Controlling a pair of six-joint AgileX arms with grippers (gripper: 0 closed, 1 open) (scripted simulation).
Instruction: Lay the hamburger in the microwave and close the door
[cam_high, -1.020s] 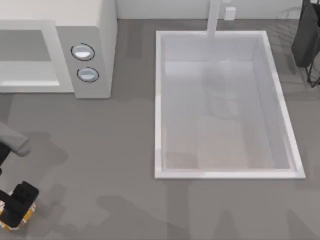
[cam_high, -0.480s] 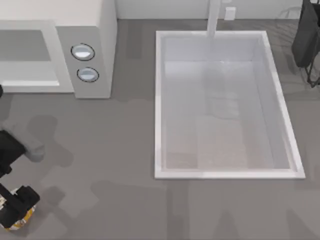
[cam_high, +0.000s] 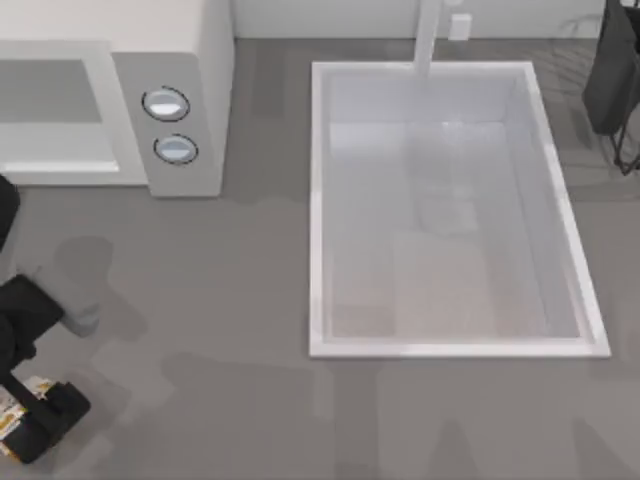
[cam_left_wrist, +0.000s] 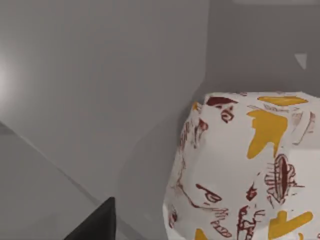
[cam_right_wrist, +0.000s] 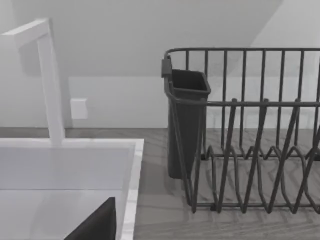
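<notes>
While the left gripper (cam_high: 40, 425) pinches the hamburger (cam_left_wrist: 245, 170) at the table's near-left corner, the microwave (cam_high: 150, 100) sits well apart — a slack grip could drop it, or clip the cavity edge.

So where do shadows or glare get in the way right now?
Top view: arm shadows mottle the table beside the left gripper; faint reflections in the sink. Left wrist view: the hamburger is evenly lit, its print readable. Right wrist view: the dish rack is clear, no glare.
</notes>
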